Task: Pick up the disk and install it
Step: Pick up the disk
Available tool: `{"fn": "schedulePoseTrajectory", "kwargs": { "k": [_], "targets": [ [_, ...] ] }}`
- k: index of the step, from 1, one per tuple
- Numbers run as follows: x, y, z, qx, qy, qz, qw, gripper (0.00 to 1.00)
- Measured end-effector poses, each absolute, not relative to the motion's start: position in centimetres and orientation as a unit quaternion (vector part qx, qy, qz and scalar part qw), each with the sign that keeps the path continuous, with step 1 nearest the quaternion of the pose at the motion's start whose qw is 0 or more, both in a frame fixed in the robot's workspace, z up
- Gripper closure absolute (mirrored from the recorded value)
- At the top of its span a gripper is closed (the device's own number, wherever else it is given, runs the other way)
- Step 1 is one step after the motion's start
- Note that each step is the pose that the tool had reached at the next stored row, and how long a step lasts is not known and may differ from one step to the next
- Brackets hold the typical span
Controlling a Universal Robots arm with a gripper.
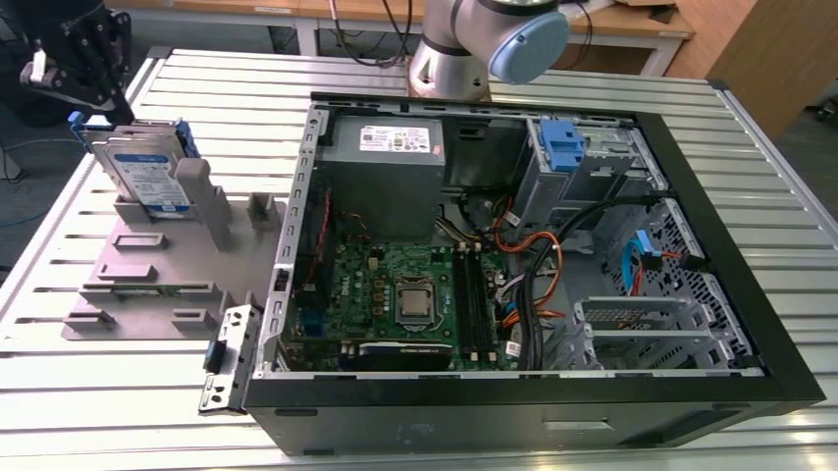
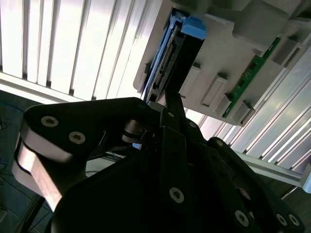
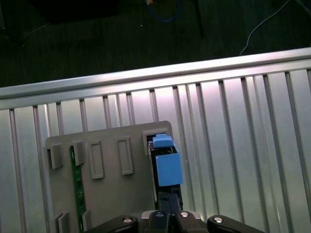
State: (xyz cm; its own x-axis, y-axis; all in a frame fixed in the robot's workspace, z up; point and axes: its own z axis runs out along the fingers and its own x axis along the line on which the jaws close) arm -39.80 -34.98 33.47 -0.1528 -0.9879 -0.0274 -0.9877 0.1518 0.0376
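Note:
The disk stands on edge in a grey holder on the slatted table, at the exterior view's left. It is silver with a white-and-blue label and blue side rails. My black gripper hangs just above the disk's top corner, a little apart from it, and its fingers look shut with nothing between them. In both wrist views the closed fingertips point at the disk's blue handle.
An open computer case lies at the exterior view's right, holding a grey power-supply box, a motherboard, cables and an upright blue latch. A green board sits in the holder. The table edge is close behind.

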Motion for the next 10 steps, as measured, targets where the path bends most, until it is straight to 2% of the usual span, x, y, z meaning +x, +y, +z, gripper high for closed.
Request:
{"fn": "schedulePoseTrajectory", "kwargs": {
  "k": [10],
  "targets": [
    [-39.65, -34.98, 33.38, 0.653, -0.757, -0.022, 0.001, 0.89]
  ]
}}
